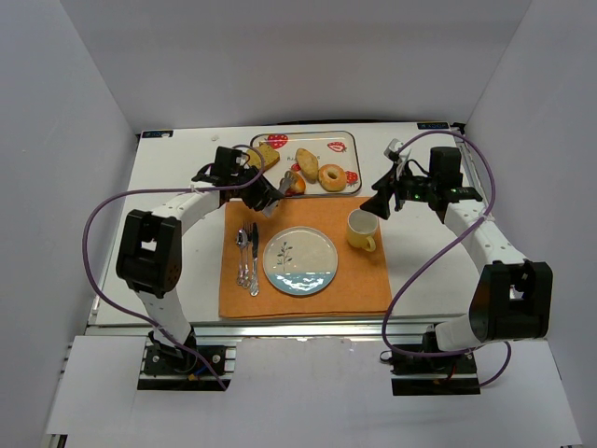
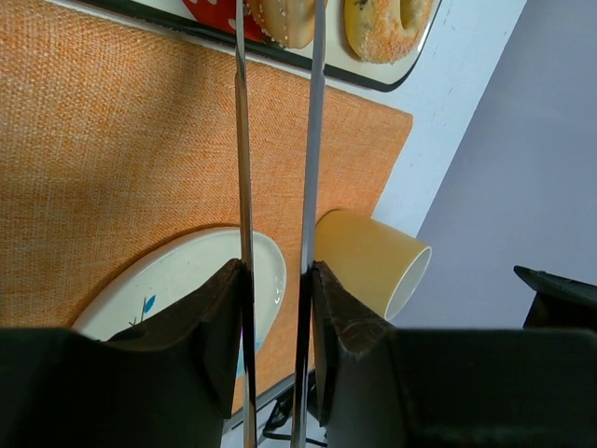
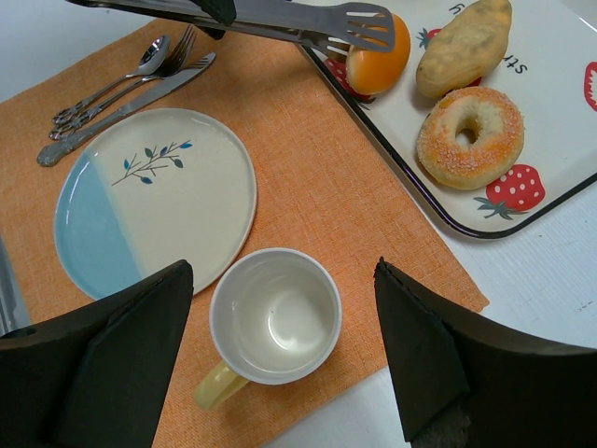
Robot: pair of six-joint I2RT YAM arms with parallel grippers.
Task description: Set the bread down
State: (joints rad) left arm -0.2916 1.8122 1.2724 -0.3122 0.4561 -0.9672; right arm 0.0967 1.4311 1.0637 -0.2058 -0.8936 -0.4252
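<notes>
Left end effector (image 2: 277, 271) closest in view: black fingers clenched on the two metal arms of the tongs (image 3: 280, 19), one finger pressing each arm from outside. Makes sense, since squeezing there closes the far tips without the fingers touching food.

Tong tips reach over the strawberry-print tray's near edge. Round roll (image 3: 378, 56) sits between them, slotted tip flat against its side. It looks pinched. Can't tell whether it is clear of the tray floor.

Longer roll (image 3: 464, 47) lies on the tray (image 3: 560, 112), just beside the round one and untouched. Bagel (image 3: 469, 137) next to it, nearer the tray's corner. Toast slice (image 1: 270, 154) at the tray's other end, partly behind the left arm.

Orange placemat (image 3: 317, 159) on the desk (image 1: 177, 159), butting against the tray. On it: plate (image 3: 177, 205) in the middle, bare; cutlery (image 3: 131, 79) bunched beside it; cup (image 3: 275, 313) upright on the other side, nothing in it.

Right end effector (image 1: 381, 203) released, jaws wide, nothing between them, hanging above the cup. Probably parked there to watch, out of the tongs' way.

My read: pickup stage, first roll. The plate is the likely target, near the tray, so a short carry. Risk: a round roll could slip from flat tips if the squeeze eases.
</notes>
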